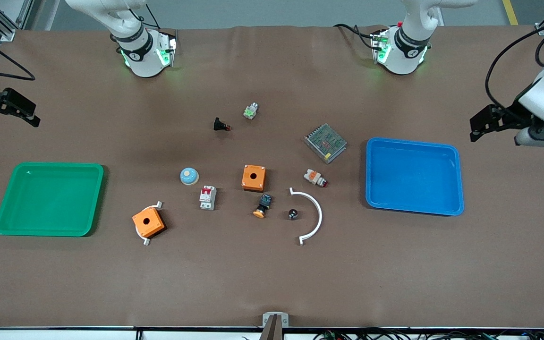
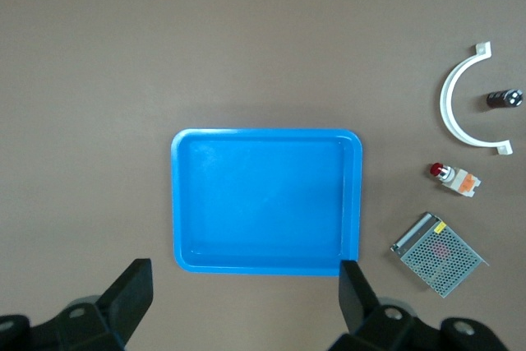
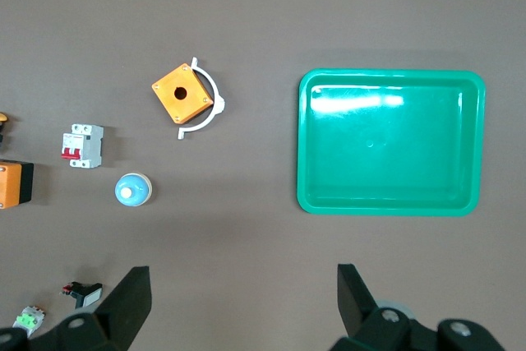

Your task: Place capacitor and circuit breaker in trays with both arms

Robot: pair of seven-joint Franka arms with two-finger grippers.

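left pincer (image 2: 242, 297) spread, over table (image 1: 272, 274) beside blue tray (image 1: 456, 156) | right pincer (image 3: 242, 297) spread, near green tray (image 1: 97, 198) | capacitor (image 1: 293, 213), circuit breaker (image 1: 208, 197) well away from both, seemingly untouched

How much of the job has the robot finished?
Nothing is done yet. The capacitor and circuit breaker lie on the table, and the blue tray and green tray hold nothing. Nothing is in hand: left end effector and right end effector are open. Both placements remain.

Bright, even overhead light, all three views sharp. Small soft shadows hug the parts on the brown table (image 1: 272, 274). White glare streaks the green tray (image 3: 362, 100) floor, fainter on the blue tray (image 1: 451, 163)
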